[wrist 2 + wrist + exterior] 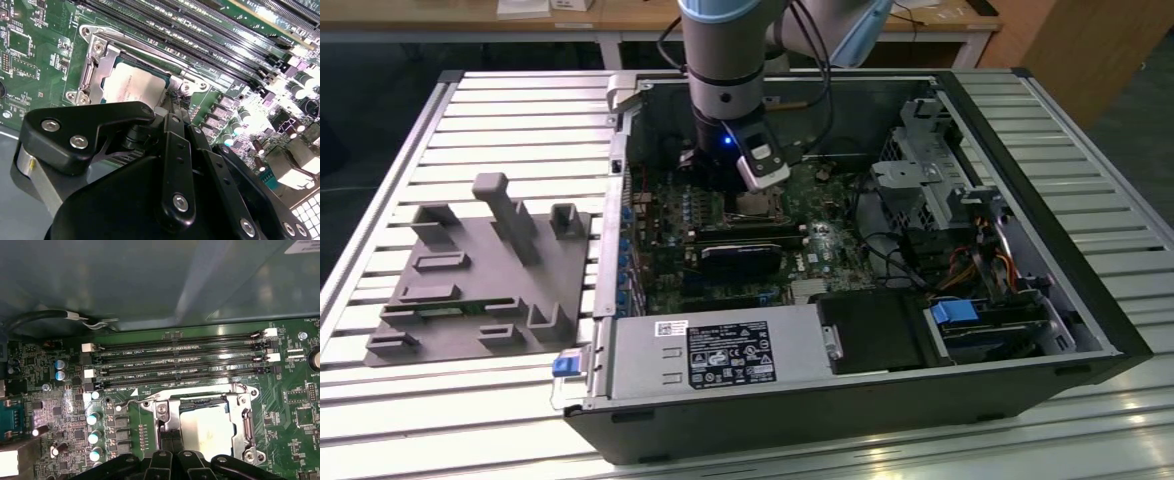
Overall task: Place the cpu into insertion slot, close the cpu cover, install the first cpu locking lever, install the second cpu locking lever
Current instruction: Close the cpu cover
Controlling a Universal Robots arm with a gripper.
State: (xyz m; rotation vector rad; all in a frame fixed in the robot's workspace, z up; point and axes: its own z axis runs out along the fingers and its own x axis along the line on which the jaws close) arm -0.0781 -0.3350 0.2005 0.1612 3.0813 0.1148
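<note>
We find the gripper (176, 104) low inside the computer case (854, 420), toward the far side of the board. It is just beside the insertion slot (79, 95), where the cpu (132, 85) lies flat, framed by the cpu cover (97, 67). It is clenched; one locking lever (190, 389) runs lengthwise along the slot's edge.

Glare: the slatted table (440, 410) is flaring white, exterior view's lower left.
Shadow: the computer case (854, 410) is lying dim inside.
Sheen: the cpu (207, 432) is gleaming.
</note>
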